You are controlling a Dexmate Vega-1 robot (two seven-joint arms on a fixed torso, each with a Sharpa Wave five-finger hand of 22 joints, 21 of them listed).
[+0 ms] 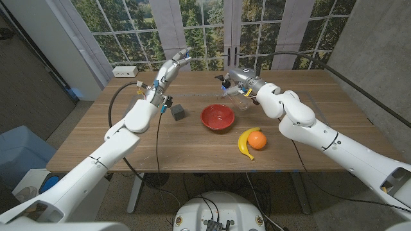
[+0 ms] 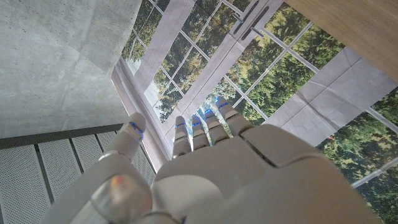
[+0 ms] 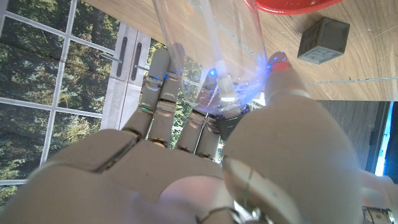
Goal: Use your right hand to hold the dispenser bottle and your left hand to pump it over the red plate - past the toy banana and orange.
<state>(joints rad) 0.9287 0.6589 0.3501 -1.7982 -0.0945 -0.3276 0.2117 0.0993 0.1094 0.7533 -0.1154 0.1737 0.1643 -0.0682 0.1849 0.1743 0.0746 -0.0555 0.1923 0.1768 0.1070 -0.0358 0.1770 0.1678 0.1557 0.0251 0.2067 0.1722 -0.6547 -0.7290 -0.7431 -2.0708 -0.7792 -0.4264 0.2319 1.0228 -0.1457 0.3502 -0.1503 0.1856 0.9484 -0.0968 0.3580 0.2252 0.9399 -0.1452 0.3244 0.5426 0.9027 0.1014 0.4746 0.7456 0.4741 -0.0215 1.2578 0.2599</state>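
Right hand (image 1: 239, 82) gripped the clear dispenser bottle (image 3: 208, 46)
Left hand (image 1: 172, 69) was raised, fingers apart, holding nothing

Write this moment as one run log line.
right hand: grips dispenser bottle | left hand: raised, empty | red plate: beside bottle

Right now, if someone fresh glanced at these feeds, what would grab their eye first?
Probably the red plate at mid-table, with the toy banana and orange touching, nearer the robot on its right. Next, the right hand gripping the clear dispenser bottle beyond the plate, and the left hand raised with fingers apart over the far left.
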